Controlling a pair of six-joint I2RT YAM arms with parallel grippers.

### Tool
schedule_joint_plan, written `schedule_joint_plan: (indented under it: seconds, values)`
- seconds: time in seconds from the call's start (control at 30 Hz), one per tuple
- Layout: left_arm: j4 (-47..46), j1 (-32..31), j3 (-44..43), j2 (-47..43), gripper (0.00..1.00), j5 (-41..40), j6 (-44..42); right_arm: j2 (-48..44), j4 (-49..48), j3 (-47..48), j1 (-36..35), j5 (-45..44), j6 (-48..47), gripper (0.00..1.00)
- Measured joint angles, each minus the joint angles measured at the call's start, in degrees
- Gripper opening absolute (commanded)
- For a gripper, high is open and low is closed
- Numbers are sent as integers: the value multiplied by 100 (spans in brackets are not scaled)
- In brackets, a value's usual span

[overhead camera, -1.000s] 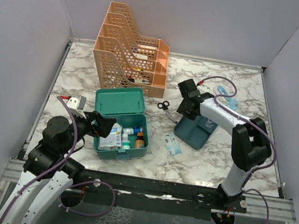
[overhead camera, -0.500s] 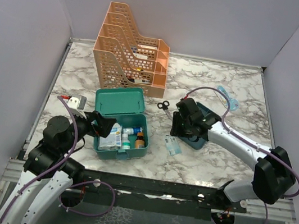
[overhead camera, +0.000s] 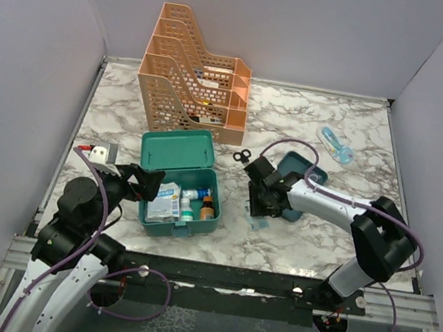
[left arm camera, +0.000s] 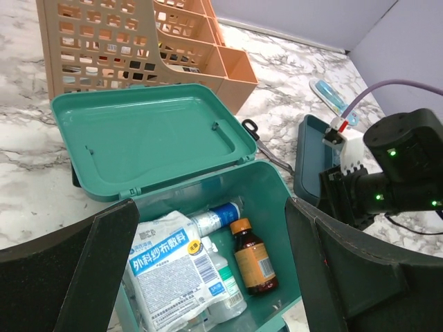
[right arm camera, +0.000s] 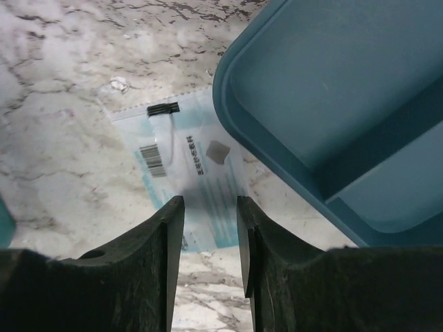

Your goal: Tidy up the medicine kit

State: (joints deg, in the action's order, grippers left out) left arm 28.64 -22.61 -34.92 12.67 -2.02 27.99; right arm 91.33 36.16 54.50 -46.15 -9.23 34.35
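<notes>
The medicine kit (overhead camera: 175, 150) sits left of centre in the top view, lid thrown back, holding a brown bottle (left arm camera: 253, 264) and a white gauze pack (left arm camera: 178, 268). Its divided tray (right arm camera: 332, 104) lies apart on the table, right of centre. The left end effector (overhead camera: 144, 181) hangs released, spread wide over the box. The right end effector (right arm camera: 210, 204), unclenched and holding nothing, hovers above a flat sachet (right arm camera: 190, 169) just beside the tray.
</notes>
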Motion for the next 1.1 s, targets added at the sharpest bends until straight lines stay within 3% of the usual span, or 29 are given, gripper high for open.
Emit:
schedule_joint_plan:
  seconds: [0.1,0.3,0.7,0.9,1.1]
  values:
    - [2,0,0,0,90,-96,7,299,-24,39,-4,-37,-31,19]
    - [7,0,2,4,90,-214,42,468,-87,186,-44,-24,-20,2]
    - [9,0,2,13,90,-260,74,278,-155,157,-68,125,140,1]
    - [9,0,2,13,90,-275,83,-636,-245,138,-68,44,498,1]
    - [9,0,2,13,90,-282,83,-1517,-181,-46,-66,-876,1486,1]
